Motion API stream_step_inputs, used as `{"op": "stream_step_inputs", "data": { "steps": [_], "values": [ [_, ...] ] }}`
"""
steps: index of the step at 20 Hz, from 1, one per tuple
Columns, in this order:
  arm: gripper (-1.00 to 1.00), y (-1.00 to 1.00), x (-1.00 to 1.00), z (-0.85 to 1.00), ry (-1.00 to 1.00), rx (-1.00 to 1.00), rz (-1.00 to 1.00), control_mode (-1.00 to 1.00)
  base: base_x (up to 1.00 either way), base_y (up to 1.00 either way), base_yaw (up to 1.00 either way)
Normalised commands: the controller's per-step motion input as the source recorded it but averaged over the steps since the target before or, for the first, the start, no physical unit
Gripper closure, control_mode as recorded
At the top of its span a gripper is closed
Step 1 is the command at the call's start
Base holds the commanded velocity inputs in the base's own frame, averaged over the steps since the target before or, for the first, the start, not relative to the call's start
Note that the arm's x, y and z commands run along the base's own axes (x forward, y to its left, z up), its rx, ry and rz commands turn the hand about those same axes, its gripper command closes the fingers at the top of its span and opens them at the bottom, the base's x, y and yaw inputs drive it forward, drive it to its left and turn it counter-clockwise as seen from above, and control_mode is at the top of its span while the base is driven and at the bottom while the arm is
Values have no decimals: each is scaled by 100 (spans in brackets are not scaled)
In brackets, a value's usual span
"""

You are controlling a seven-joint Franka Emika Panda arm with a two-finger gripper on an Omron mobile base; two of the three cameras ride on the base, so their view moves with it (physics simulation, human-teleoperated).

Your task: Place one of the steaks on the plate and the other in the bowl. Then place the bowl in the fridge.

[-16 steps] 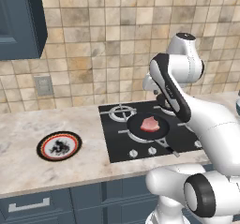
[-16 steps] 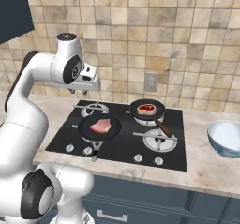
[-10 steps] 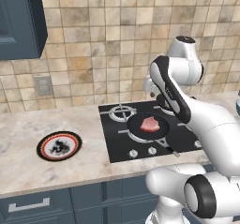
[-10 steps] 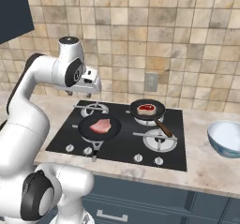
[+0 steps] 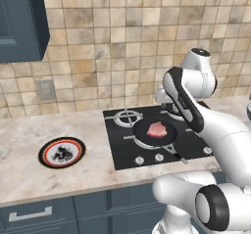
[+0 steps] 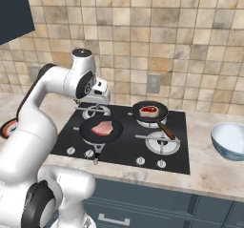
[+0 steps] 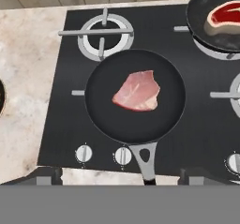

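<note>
Gripper (image 6: pixel 101 94) hung above the cooktop (image 6: pixel 125 136), jaws spread wide, grasping nothing. Seen from the hand, it looked down on the near frying pan (image 7: pixel 135 96), the near steak (image 7: pixel 137 92) almost straight below, a little ahead. That steak's long axis ran across the hand view, rising slightly toward the right, so the descent looked short and nearly vertical.

Near steak: pale pink, flat, roughly wedge-shaped, lying centred in its pan, clear of the rim.

Farther off: the second steak (image 7: pixel 227 16), darker red with a pale edge, lay in the back pan (image 6: pixel 149 111). Plate (image 5: pixel 62 152) sat on the counter left of the cooktop; bowl (image 6: pixel 231 140) on the right, well apart.
</note>
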Motion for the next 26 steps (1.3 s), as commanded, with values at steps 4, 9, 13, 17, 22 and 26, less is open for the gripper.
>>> {"op": "stream_step_inputs", "data": {
  "steps": [4,9,13,17,22,26],
  "values": [
    [-100,-11,9,-29,0,0,-4,-100,0,0,0],
    [-100,-9,10,-32,0,0,-1,-100,0,0,0],
    [-100,-20,6,-38,0,7,0,-100,0,0,0],
    [-100,-6,10,-34,0,6,0,-100,0,0,0],
    [-100,0,16,-31,0,2,0,-100,0,0,0],
    [-100,-1,7,-28,0,0,0,-100,0,0,0]
  ]
}}
